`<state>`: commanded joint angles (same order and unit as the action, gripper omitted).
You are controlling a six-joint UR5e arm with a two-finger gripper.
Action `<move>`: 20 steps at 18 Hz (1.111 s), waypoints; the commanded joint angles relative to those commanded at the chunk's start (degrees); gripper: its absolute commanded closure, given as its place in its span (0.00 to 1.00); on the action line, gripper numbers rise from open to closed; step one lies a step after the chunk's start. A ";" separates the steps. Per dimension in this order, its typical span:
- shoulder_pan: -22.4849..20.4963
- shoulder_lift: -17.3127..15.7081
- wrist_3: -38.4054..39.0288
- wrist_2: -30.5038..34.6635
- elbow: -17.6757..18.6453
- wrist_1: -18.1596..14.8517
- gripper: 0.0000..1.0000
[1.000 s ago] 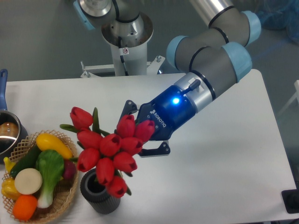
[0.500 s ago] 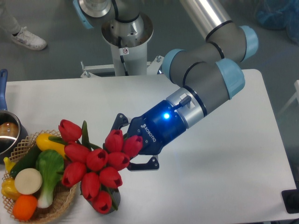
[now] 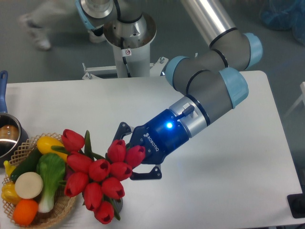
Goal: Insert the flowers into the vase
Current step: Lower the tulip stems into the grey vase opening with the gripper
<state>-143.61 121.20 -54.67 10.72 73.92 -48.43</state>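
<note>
Since half-second-earlier frame, bunch of glossy red artificial tulips (image 3: 99, 174) shifted slightly down-left, arm wrist lowered with it. Short dark grey ribbed vase (image 3: 117, 206) at front edge of white surface (image 3: 228, 181), almost hidden under blooms. Woven wicker basket of toy vegetables (image 3: 33, 183) just left, partly hidden by the bunch. Black fingers (image 3: 147, 173) of blue-lit gripper (image 3: 136, 153) clamped on tulip stems, above vase. Steel pot with blue handle (image 3: 7, 131) at left edge. Beyond surface: robot base column (image 3: 128, 40), grey floor, blurred passer-by (image 3: 40, 24).
</note>
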 joint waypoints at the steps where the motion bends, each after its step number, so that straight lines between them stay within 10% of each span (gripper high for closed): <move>1: 0.00 0.18 0.00 0.09 -0.09 0.00 0.95; 20: 2.20 1.85 0.00 0.44 3.95 0.44 0.92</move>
<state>-141.42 123.05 -54.67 11.16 77.86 -47.99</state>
